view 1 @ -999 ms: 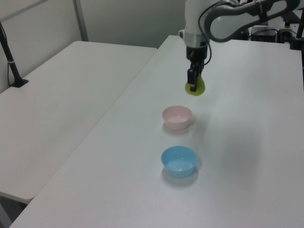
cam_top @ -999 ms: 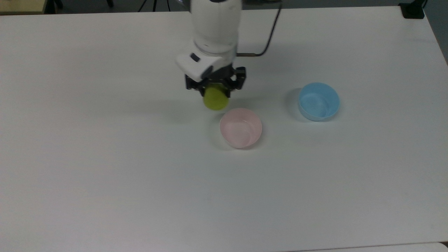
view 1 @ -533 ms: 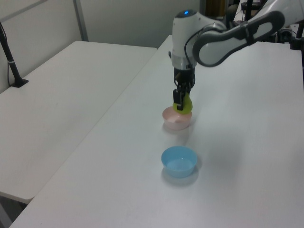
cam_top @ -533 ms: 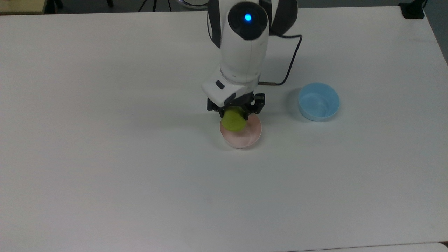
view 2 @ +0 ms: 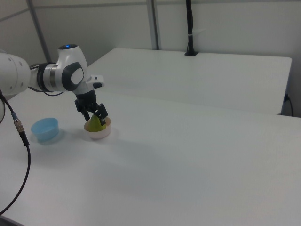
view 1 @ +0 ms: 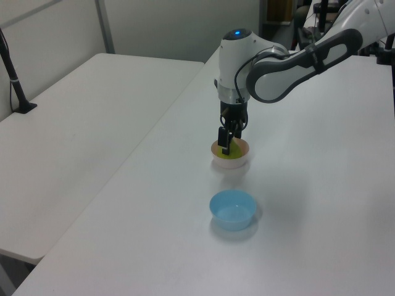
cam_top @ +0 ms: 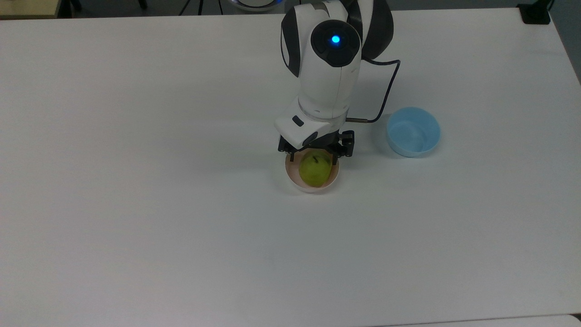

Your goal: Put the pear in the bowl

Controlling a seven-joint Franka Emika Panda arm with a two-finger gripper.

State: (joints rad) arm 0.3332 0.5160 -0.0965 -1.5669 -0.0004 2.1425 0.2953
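My gripper [cam_top: 314, 154] sits low over the pink bowl [cam_top: 290, 175], fingers spread on either side of the pear [cam_top: 314, 169] and not pinching it, so it's open with nothing held. In the left view the gripper [view 1: 226, 143] dips to the bowl [view 1: 241, 161] rim, pear [view 1: 233, 161] showing as a yellow-green patch inside. In the right view the gripper [view 2: 94, 112] hangs just above the pear [view 2: 96, 124], which pokes up over the bowl [view 2: 99, 133] rim. Pear is in the bowl, stem end up in the top view, dark stem visible. Can't tell if a finger still grazes the fruit.

Bowl stands on the white desk [cam_top: 136, 204] around mid-desk, well away from every edge. Light blue bowl [cam_top: 413, 131] is near it, toward the top view's right and a bit further toward the far edge, apart from the pink one. A dark cable [cam_top: 386, 97] loops from my wrist above the desk.
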